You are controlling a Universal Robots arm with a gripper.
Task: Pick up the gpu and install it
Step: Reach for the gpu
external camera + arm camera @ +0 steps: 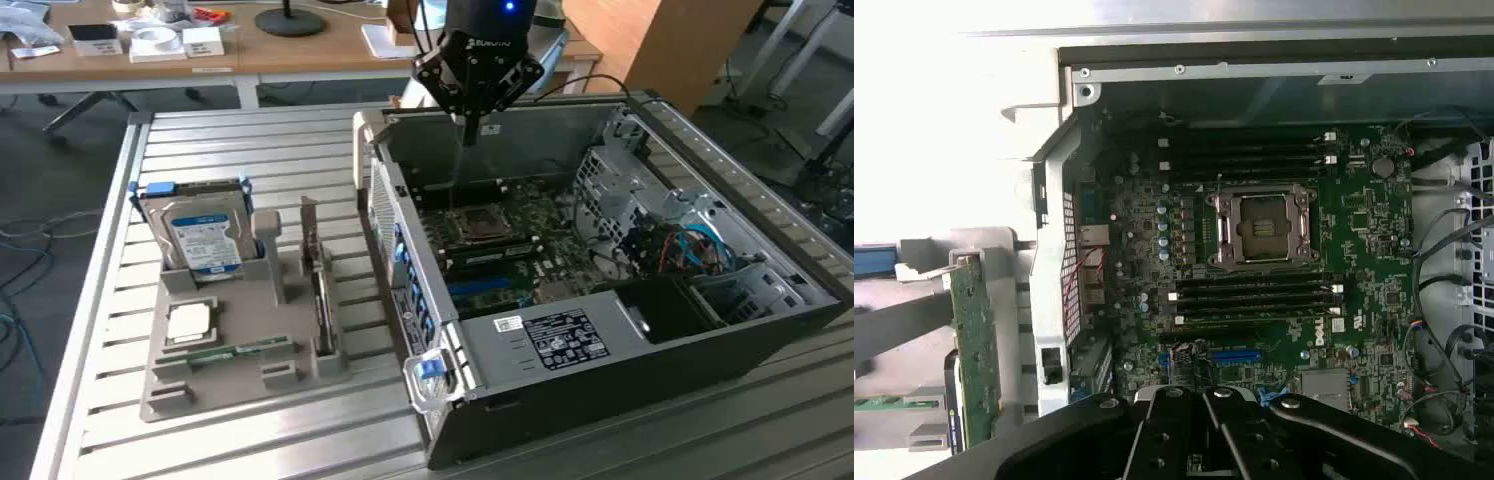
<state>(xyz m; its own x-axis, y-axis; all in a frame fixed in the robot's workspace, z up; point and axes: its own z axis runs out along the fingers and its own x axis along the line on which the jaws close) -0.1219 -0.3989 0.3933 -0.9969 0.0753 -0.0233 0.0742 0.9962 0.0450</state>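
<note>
My black claw [470, 125] hangs clenched on nothing over the far end of the open black computer case [747, 340], above its green motherboard [1354, 230]. The gpu [318, 295], a thin green circuit card, stands on edge in the grey plastic rack [200, 385] just outside the case's silver wall, on the exterior view's left, so the wall lies between it and the claw. Its long axis runs parallel to that wall. I cannot tell which end carries the bracket.

Robotics laboratory or workshop. An opened computer case [641, 390] lies on a slatted aluminium bench [240, 150] beneath the gripper [469, 135]. A grey parts holder [227, 395] stands to the exterior view's left of the gripper. Wooden desks [267, 55] and loose floor cables [27, 250] lie beyond.
</note>
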